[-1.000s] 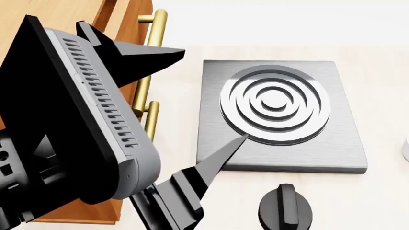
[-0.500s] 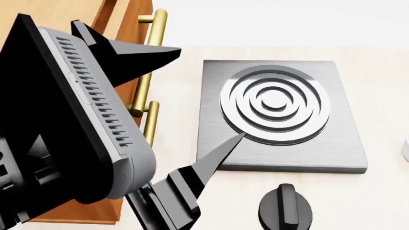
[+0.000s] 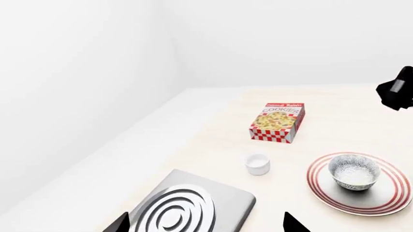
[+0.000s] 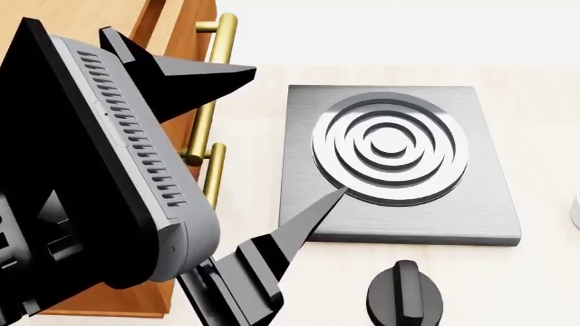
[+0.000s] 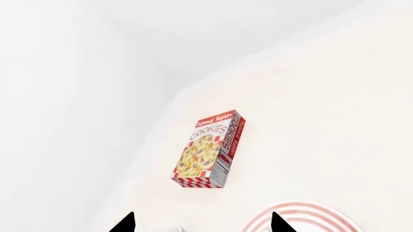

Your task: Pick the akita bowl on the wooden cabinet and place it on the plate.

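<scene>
Showing akita bowl (image 3: pixel 353 171) on plate (image 3: pixel 387 198), left wrist view only

Flat, bright, even sim lighting in all three views; no clear light direction. Walls and bench (image 3: pixel 213 125) nearly blow out to white, edges hard to separate. Shadows faint and soft: slight under the cookie box (image 3: pixel 277 122) and the stove plate (image 4: pixel 399 163). No blur, no glare, no edge distortion. Renders sharp throughout.

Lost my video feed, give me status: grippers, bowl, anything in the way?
Left gripper open, empty. Right gripper open, empty. Bowl sitting on the plate. Nothing in the way; cup and cookie box stand apart.
</scene>
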Robot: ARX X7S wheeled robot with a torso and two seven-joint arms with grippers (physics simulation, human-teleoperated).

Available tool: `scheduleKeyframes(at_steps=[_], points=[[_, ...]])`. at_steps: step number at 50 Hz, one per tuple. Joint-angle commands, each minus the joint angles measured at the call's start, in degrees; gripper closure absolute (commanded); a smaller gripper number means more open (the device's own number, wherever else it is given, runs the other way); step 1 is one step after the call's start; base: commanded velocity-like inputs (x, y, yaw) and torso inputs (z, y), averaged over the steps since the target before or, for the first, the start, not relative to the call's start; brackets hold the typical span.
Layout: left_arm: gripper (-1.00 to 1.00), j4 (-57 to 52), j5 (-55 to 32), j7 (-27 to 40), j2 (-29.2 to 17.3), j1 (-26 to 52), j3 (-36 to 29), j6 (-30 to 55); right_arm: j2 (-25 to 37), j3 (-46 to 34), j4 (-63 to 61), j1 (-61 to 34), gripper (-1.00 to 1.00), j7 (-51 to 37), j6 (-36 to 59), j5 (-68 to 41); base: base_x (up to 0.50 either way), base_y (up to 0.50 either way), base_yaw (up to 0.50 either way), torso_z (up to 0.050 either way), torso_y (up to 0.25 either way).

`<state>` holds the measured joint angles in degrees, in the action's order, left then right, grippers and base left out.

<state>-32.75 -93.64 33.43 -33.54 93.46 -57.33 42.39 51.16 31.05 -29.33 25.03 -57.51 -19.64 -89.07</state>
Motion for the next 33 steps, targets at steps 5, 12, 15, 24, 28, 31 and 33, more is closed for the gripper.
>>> scheduleKeyframes(at_steps=[5,12,15,24,28,31,33], points=[[-1.00,0.0,0.3,-0.2,-0.2,-0.4,0.0,-0.2,2.6,9.0,-9.4,3.7,-1.00,-2.7,1.3,-0.2,0.00,0.00,0.00,0.000,0.000],[-1.00,0.0,0.5,-0.3,-0.3,-0.7,0.0,-0.3,2.7,11.6,-11.8,4.1,-1.00,-2.4,1.7,-1.4,0.00,0.00,0.00,0.000,0.000],[-1.00,-0.1,0.4,-0.2,-0.3,-0.6,0.0,-0.3,3.0,13.4,-13.2,4.5,-1.00,-2.9,2.1,-1.7,0.00,0.00,0.00,0.000,0.000],[-1.00,-0.2,0.2,-0.2,-0.5,-0.6,0.2,-0.4,5.0,18.4,-16.9,4.9,-1.00,-4.5,3.4,-3.1,0.00,0.00,0.00,0.000,0.000],[-1.00,-0.1,0.5,-0.5,-0.7,-0.9,0.2,-0.5,5.7,19.0,-18.0,4.5,-1.00,-4.5,3.6,-3.8,0.00,0.00,0.00,0.000,0.000],[-1.00,-0.1,0.4,-0.5,-0.7,-0.8,0.2,-0.4,6.6,21.3,-19.3,4.6,-1.00,-5.3,4.3,-4.5,0.00,0.00,0.00,0.000,0.000],[-1.00,-0.1,0.3,-0.4,-0.6,-0.6,0.2,-0.4,6.8,22.1,-19.8,4.5,-1.00,-5.2,4.5,-5.2,0.00,0.00,0.00,0.000,0.000]])
